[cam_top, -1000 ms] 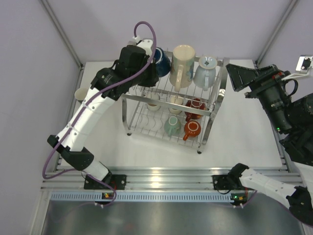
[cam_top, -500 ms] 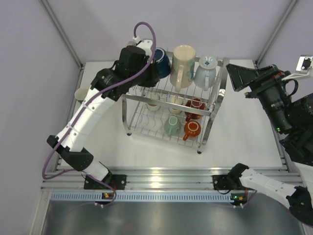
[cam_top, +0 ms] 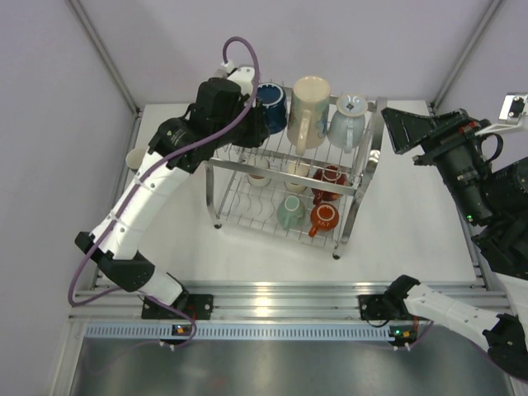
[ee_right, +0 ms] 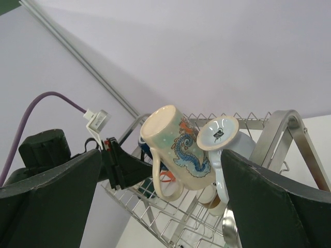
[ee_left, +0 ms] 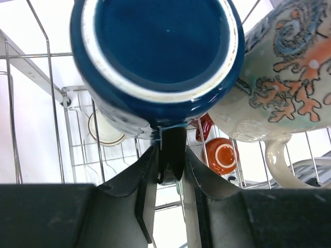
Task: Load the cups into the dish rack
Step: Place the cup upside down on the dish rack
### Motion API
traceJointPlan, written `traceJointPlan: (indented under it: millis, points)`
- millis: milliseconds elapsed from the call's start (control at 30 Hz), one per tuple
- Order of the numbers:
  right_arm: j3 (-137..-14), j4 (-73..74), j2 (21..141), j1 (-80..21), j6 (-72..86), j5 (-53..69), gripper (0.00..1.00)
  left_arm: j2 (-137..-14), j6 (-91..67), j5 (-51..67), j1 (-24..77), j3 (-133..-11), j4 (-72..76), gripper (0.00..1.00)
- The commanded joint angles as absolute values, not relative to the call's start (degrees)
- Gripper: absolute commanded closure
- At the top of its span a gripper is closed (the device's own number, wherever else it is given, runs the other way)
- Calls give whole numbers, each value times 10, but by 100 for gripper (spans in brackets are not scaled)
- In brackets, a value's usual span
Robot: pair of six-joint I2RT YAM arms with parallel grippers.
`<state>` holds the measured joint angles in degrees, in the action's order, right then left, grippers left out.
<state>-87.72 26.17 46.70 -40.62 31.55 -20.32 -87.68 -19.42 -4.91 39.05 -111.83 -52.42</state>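
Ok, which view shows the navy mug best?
Left wrist: the navy mug fills the frame, base toward the lens, handle inside the left gripper. Top external shows part of it; right wrist only a sliver behind the printed mug.

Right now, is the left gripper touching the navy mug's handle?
Cannot tell: the left wrist view shows the handle between the left gripper's fingers, gap unclear.

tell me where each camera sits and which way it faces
top external: overhead behind the bases, looking down on the dish rack; left arm and right arm show.
left wrist: on the left arm, facing the base of the navy mug, left gripper straddling its handle.
right wrist: on the right arm, looking through the open right gripper at the rack's top tier.
shared: both wrist views show the printed cream mug.
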Motion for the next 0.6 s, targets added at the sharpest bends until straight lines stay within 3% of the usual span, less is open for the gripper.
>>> traceJointPlan:
  millis: [0,567]
  points:
    - [-875,248,464,-405,309,-210,1,-843,-193,-22,389,-1111,-496,71]
    - [-860,249,457,-405,314,-211,1,-842,-203,55,389,-1100,-481,73]
